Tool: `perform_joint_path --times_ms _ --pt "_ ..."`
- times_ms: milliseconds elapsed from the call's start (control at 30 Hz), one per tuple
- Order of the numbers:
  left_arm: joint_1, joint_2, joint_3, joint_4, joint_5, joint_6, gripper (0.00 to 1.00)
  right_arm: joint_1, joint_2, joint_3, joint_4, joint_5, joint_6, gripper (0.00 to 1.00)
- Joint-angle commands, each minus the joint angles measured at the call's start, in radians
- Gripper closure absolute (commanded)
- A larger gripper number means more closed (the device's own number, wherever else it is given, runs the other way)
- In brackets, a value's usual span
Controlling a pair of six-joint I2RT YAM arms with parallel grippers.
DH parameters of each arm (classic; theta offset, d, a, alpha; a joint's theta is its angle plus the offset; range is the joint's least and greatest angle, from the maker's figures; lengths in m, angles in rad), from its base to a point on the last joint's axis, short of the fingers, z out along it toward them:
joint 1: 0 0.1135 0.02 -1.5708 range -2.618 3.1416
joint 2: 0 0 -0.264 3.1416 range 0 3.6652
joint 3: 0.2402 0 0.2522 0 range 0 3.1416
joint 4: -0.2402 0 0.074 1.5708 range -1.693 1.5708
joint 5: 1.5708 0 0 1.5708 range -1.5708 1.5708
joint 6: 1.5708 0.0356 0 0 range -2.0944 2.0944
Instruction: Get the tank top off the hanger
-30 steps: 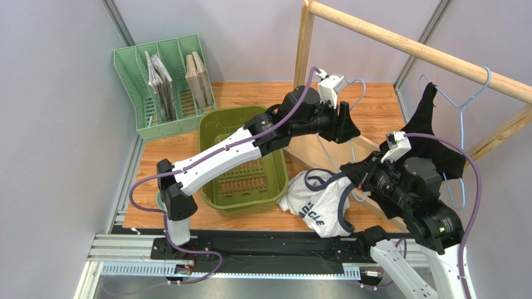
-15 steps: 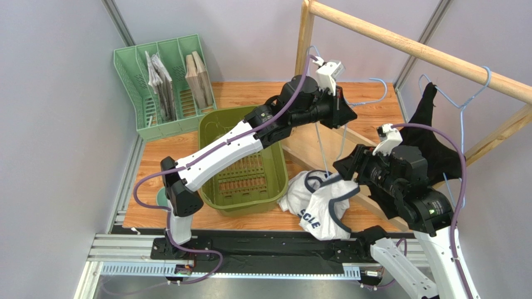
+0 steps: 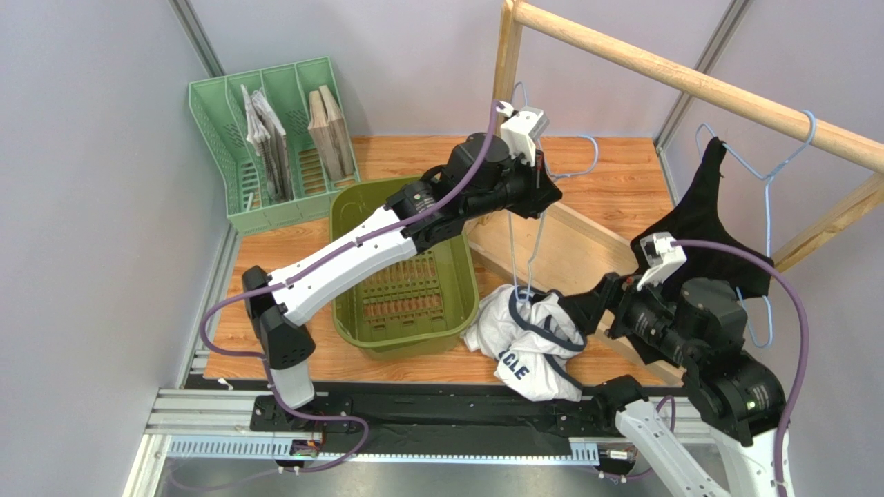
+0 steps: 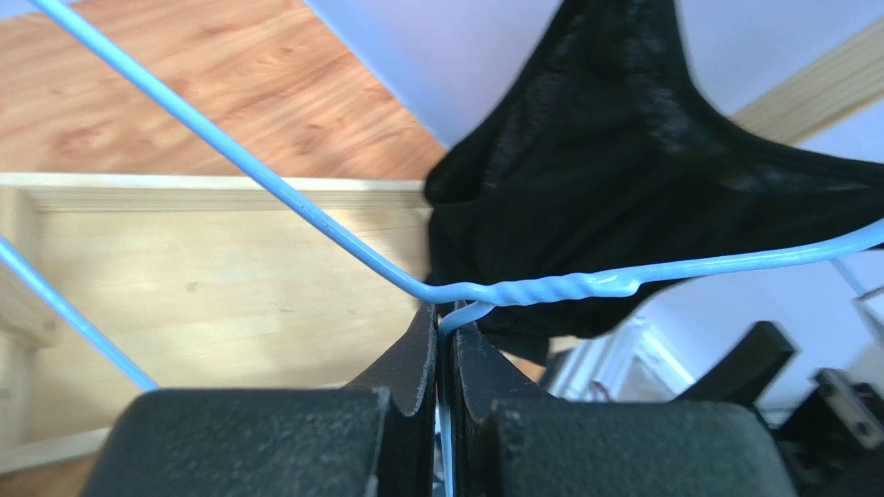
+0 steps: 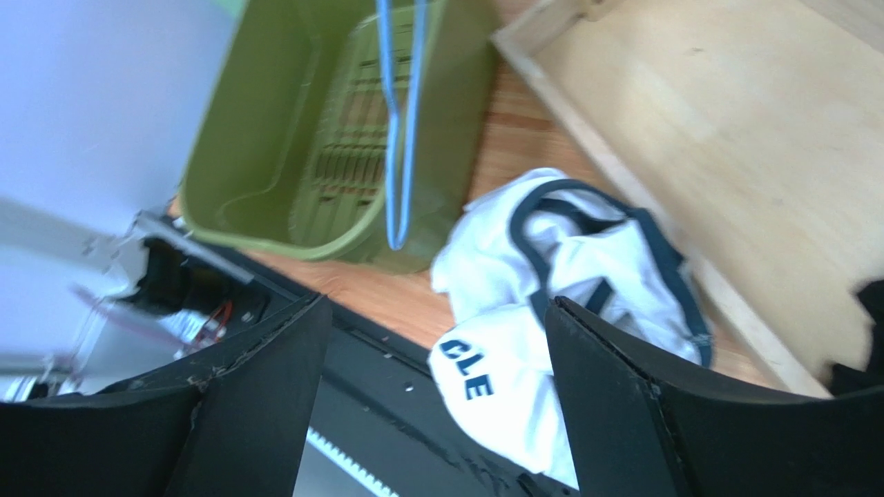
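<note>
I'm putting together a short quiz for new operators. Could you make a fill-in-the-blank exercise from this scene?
The left gripper has its jaws ____ on the blue hanger. The right gripper, above the tank top, has its jaws ____. The tank top lies beside the ____ basket.
Missing words: shut; open; green.

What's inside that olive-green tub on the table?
In the tub only its slotted floor shows, with no item on it. From overhead, the left arm crosses above the tub and hides part of its far side.
</note>
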Motion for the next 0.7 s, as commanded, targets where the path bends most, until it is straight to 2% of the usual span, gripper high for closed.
perform_joint_path --times_ms 0,167,267,367,433,633,667 --pt "0.002 -0.112 -0.084 0.175 0.114 -0.177 1.0 0.001 -0.061 -0.048 0.081 -0.232 -0.006 0.19" --pt "0.002 -0.146 -0.227 0.379 0.273 -0.409 1.0 0.001 -0.095 -0.071 0.071 -0.301 -0.006 0.19" --pt "0.0 -0.157 -0.287 0.488 0.323 -0.512 1.0 0.001 -0.116 -0.076 0.072 -0.302 0.008 0.26" --pt "-0.012 -0.163 -0.334 0.545 0.317 -0.554 1.0 0.001 -0.127 -0.093 0.101 -0.332 0.037 0.37" --pt "-0.024 -0.162 -0.336 0.533 0.28 -0.554 1.0 0.002 -0.133 -0.107 0.115 -0.353 0.061 0.4" --pt "-0.081 -0.146 -0.325 0.501 0.202 -0.553 1.0 0.001 -0.142 -0.15 0.12 -0.287 0.111 0.62" --pt "-0.086 -0.139 -0.321 0.497 0.199 -0.548 1.0 0.001 -0.144 -0.154 0.118 -0.28 0.118 0.68"
